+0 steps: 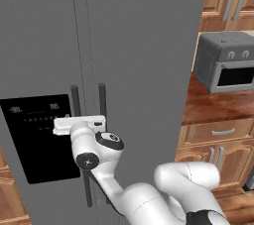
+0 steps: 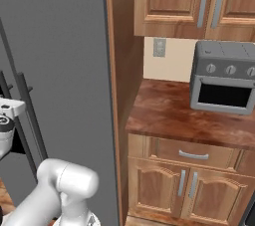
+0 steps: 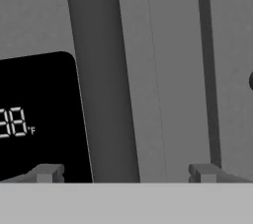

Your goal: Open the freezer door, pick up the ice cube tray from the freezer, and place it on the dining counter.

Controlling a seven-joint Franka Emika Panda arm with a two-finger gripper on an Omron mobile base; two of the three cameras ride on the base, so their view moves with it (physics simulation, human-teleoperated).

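The freezer door [image 1: 39, 45] is the left grey door with the black dispenser panel [image 1: 39, 137], and it is closed. Its dark vertical bar handle [image 1: 75, 101] runs beside the panel. My gripper [image 1: 77, 120] is right at this handle, open. In the hand view the handle [image 3: 101, 94] stands between the two fingertips [image 3: 47, 172], my gripper [image 3: 126, 173] straddling it without closing. The panel [image 3: 34, 119] lies to the left there. My gripper's white hand [image 2: 7, 105] also shows at the left edge of the right base view. The ice cube tray is hidden behind the closed door. The dining counter is out of view.
The plain grey right door [image 1: 144, 60] has its own bar handle [image 1: 101, 100] [image 3: 210, 70] close beside the freezer's. Right of the fridge, a wood-topped counter [image 2: 169, 115] carries a grey toaster oven [image 2: 224, 78] [image 1: 225, 68], with wooden cabinets above and below.
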